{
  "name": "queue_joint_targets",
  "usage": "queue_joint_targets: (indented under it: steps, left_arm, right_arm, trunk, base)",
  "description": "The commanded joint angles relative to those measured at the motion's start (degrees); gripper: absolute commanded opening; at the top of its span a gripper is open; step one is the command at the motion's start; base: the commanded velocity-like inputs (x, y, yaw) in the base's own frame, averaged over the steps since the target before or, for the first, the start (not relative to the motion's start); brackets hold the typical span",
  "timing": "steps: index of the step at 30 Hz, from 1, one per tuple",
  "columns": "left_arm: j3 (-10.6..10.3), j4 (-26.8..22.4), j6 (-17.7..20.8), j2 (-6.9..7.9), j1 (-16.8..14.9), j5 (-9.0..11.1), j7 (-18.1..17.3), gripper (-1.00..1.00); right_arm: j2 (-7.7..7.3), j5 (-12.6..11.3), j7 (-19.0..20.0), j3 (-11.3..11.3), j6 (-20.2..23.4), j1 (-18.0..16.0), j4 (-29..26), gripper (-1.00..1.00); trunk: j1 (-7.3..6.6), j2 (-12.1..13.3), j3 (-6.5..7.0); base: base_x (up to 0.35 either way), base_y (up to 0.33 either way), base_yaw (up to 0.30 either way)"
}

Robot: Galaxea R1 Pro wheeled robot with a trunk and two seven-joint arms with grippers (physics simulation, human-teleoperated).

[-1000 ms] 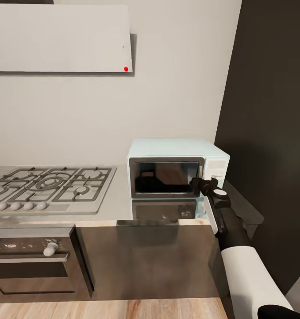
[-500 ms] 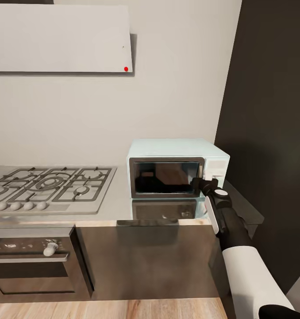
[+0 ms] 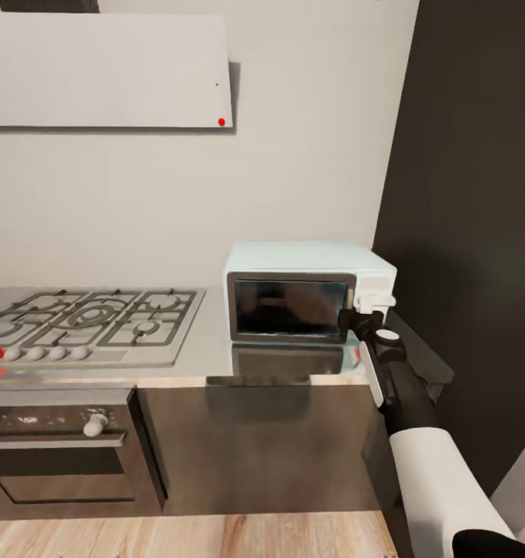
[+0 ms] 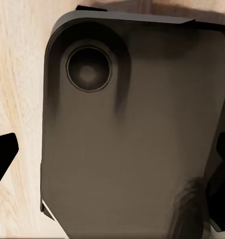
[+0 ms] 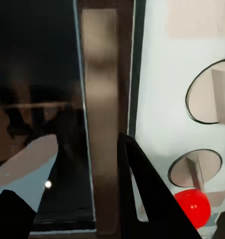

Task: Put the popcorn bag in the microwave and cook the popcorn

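Mint-blue box microwave [image 3: 309, 298], door shut, centre-right on grey steel worktop [image 3: 208, 353]; right end effector [image 3: 354, 319] at rigid door's vertical grey handle [image 5: 100, 124], likeliest hold; finger spacing unclear. Popcorn bag unseen.

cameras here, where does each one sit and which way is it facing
Head view: high on the robot, looking forward and down at the microwave and countertop; right arm and right gripper show.
Left wrist view: on the left arm, facing down at a dark grey robot part over wood floor.
Right wrist view: close on the microwave's door frame and knobs, shared with the head view.
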Motion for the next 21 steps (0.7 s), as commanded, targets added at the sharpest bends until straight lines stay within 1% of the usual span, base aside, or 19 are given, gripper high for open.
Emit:
queue_joint_targets:
  steps: [1,21]
  left_arm:
    - [0.0,0.0,-0.1,0.01,0.0,0.5,0.0,1.00]
    - [0.0,0.0,-0.1,0.04,0.0,0.5,-0.1,1.00]
  right_arm:
    - [0.10,-0.8,0.4,0.1,0.2,0.0,-0.1,-1.00]
    - [0.10,-0.8,-0.1,0.1,0.5,0.0,-0.1,-1.00]
  trunk:
    - [-0.02,0.0,-0.05]
    - [-0.02,0.0,-0.05]
  base:
    - [-0.105,0.000,0.000]
    - [-0.006,0.000,0.000]
